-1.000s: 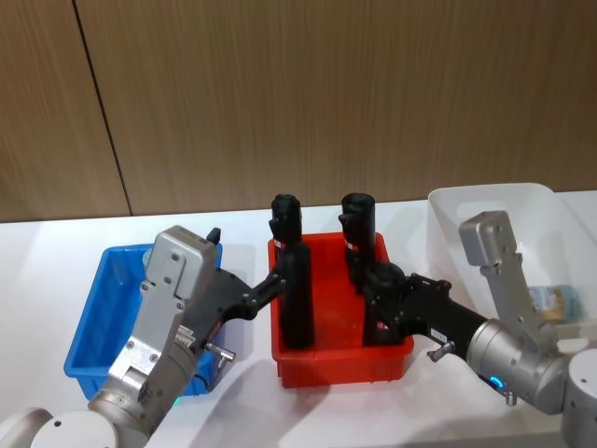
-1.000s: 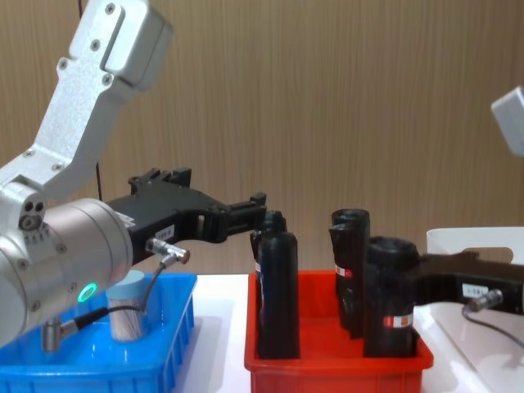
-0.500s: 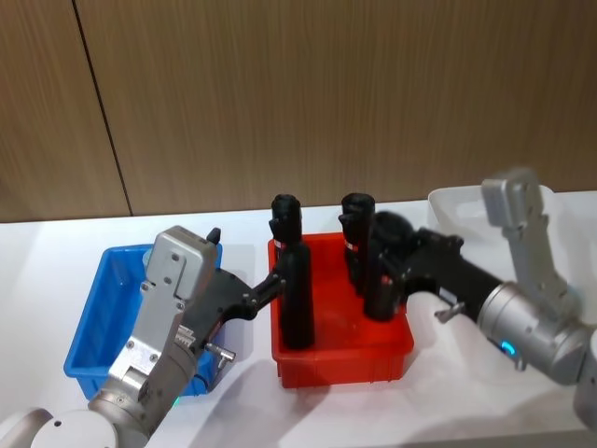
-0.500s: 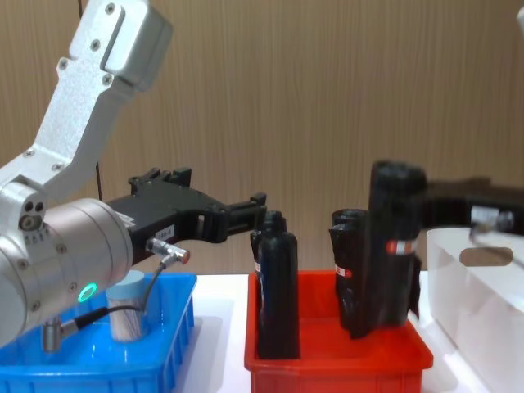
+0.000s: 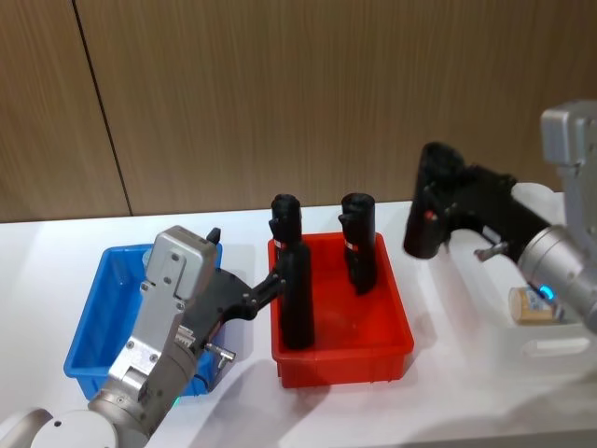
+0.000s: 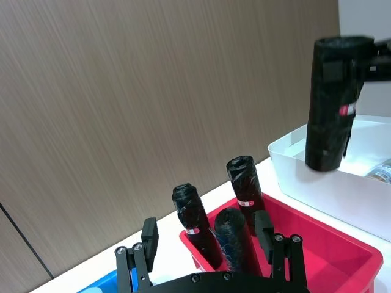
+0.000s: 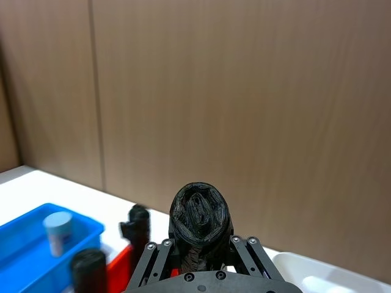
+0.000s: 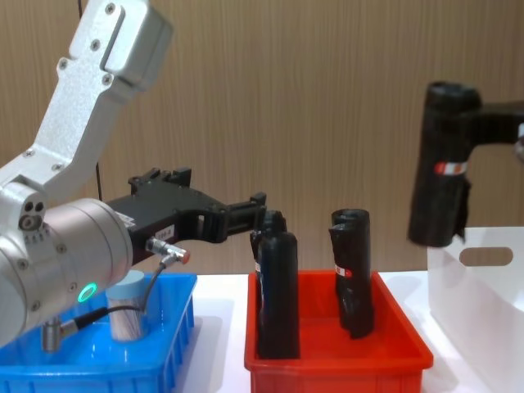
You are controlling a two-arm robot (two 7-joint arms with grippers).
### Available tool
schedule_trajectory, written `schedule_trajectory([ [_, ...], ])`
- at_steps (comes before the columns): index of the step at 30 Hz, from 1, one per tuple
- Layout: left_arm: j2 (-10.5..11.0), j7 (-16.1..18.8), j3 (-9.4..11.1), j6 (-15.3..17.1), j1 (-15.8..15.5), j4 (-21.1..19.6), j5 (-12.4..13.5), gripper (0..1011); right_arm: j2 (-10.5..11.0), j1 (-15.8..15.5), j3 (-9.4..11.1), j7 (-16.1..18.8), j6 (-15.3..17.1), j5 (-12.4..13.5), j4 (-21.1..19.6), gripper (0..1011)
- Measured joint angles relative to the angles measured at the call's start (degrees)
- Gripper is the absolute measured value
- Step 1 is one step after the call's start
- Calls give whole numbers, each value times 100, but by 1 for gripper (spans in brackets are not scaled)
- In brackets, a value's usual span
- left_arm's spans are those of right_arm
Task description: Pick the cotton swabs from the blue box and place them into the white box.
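My right tool (image 8: 458, 123) clamps a black roll (image 8: 440, 164) upright, long axis vertical, in the air between the red bin and the white box (image 8: 479, 286). One tub of cotton swabs (image 8: 127, 309) (pale blue lid up, clear body) stands upright in the blue box (image 8: 176, 327). My left tool (image 8: 250, 214), fingers apart, sits by the rolls in the red bin (image 8: 393, 344).

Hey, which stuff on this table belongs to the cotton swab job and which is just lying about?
Part of the job:
cotton swabs
blue box
white box

Not part of it:
red bin
black rolls, one shut in the right gripper
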Motion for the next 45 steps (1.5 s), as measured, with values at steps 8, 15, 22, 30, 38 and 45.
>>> schedule_trajectory([
  [8, 0, 0, 0, 0, 0, -1, 0, 1004, 62, 235, 155, -333, -12, -126, 187, 351],
  [15, 0, 0, 0, 0, 0, 0, 0, 1004, 51, 485, 228, -512, -114, -241, 686, 351],
  [22, 0, 0, 0, 0, 0, 0, 0, 1004, 2, 688, 248, -609, -217, -304, 1197, 351],
  [30, 0, 0, 0, 0, 0, -1, 0, 1004, -99, 1051, 270, -767, -476, -342, 2188, 351],
  [38, 0, 0, 0, 0, 0, -1, 0, 1004, -153, 1260, 298, -853, -637, -336, 2760, 473],
  [45, 0, 0, 0, 0, 0, 0, 0, 1004, -177, 1348, 332, -879, -767, -274, 3056, 708],
])
